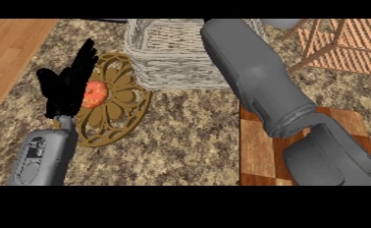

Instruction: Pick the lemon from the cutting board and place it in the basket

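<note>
Speckled counter [188, 124] holds the basket [170, 50] near its far edge; left hand [69, 87] rests fingers straight, right hand hidden.

Right forearm [253, 74] reaches over the wicker basket [167, 55]; left hand [69, 87] rests open.

The speckled stone surface [181, 124] carries a white wicker basket [170, 50] at the back, a brown openwork trivet [116, 101] just left of it, and a checkered cutting board [257, 148] at the right.
</note>
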Motion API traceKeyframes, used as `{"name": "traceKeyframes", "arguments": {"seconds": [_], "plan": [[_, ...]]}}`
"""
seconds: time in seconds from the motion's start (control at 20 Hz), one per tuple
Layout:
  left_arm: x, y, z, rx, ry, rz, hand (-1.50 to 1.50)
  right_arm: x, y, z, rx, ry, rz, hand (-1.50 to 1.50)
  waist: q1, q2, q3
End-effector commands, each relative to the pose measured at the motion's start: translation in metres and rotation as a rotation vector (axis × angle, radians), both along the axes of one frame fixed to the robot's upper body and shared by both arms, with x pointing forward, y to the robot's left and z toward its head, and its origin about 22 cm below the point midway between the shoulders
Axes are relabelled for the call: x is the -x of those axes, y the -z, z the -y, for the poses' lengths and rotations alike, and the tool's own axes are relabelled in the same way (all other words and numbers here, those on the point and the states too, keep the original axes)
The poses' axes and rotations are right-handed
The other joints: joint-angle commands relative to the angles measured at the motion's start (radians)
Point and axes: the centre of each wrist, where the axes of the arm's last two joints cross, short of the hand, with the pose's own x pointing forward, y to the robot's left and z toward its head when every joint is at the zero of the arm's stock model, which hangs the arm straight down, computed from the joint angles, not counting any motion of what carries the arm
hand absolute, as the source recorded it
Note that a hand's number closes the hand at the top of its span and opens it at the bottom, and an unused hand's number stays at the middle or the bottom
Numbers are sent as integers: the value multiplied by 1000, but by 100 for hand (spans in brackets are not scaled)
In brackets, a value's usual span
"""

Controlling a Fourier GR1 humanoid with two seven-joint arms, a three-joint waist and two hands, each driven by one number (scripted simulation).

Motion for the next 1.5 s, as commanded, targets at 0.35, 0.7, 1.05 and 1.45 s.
{"name": "traceKeyframes", "arguments": {"seconds": [0.35, 0.7, 1.05, 1.45], "plan": [[1, -3, 0, 4, -5, -13, 0, 2, 11, 1, -20, 61, -167, 150, -2, -1, 1], [5, -7, -6, 0, -35, -3, 0, 1, 22, 9, 22, 65, -232, 150, -33, -1, 2], [10, -5, 9, 5, -9, 10, 0, 4, 45, 19, 13, 93, -232, 150, -12, 4, 2], [11, -1, 0, -3, -14, 0, 0, 4, 46, 18, -39, 91, -327, 150, -19, -2, 3]]}}
